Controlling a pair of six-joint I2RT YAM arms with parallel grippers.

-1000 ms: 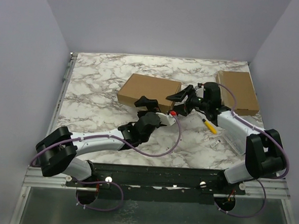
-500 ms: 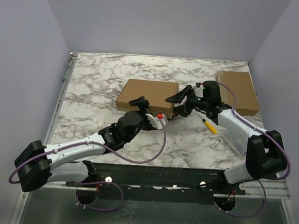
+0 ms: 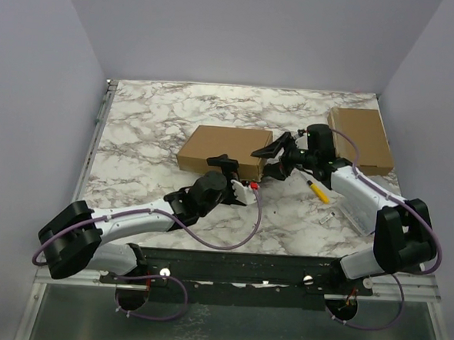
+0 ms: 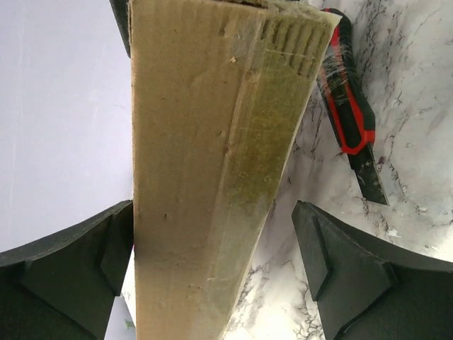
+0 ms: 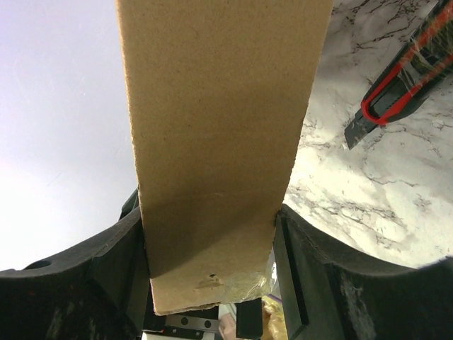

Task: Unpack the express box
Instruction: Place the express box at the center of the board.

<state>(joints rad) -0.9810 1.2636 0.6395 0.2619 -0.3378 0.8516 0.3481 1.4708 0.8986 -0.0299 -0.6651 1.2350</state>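
Right gripper (image 5: 209,219) clamping flat brown cardboard box (image 3: 221,143); left gripper (image 4: 212,219) straddling it wide; needing square, centred closing.

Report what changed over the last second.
The cardboard box slid a little toward the arms' bases and squared up, carried by the right tool, clamped on its right end throughout. The left arm swung outward and back; the left tool stays open astride the box's near edge. The second box and yellow-handled item did not move.
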